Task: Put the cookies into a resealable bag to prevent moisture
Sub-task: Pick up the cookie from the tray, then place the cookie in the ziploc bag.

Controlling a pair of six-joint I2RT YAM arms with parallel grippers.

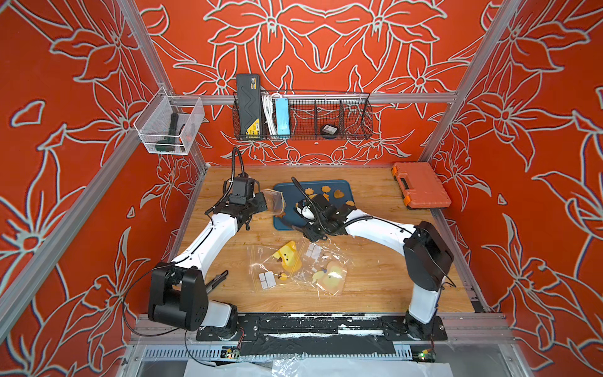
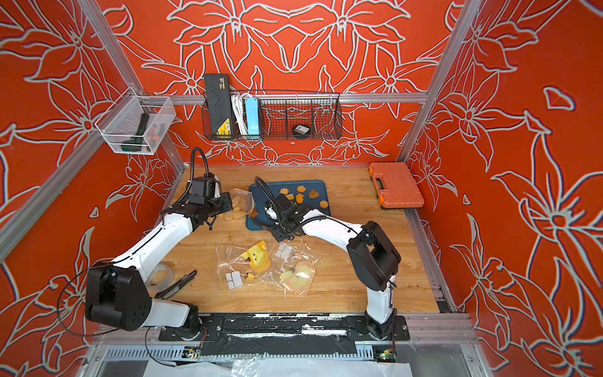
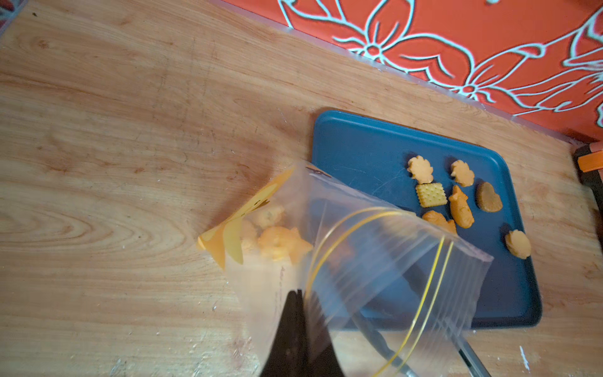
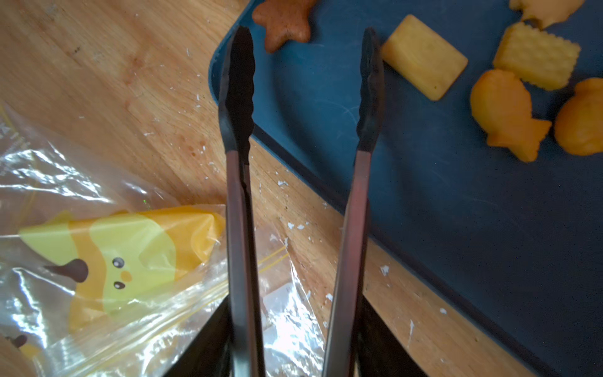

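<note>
My left gripper (image 3: 298,292) is shut on the rim of the resealable bag (image 3: 359,261), holding its mouth open just left of the blue tray (image 3: 359,147). Several cookies (image 3: 277,241) lie in the bag's lower end. More cookies (image 3: 456,202) sit on the tray, seen in both top views (image 1: 326,189) (image 2: 300,189). My right gripper (image 4: 293,352) is shut on a pair of tongs (image 4: 238,98). The tong arms stand apart with nothing between them, over the tray's corner. A brown star cookie (image 4: 284,19) and a rectangular one (image 4: 424,58) lie beside the tips.
Two spare printed bags (image 1: 277,261) (image 1: 329,274) lie flat on the wooden table in front of the tray. An orange tool case (image 1: 421,189) sits at the back right. A tape roll (image 2: 160,274) and a knife (image 2: 179,284) lie by the left arm.
</note>
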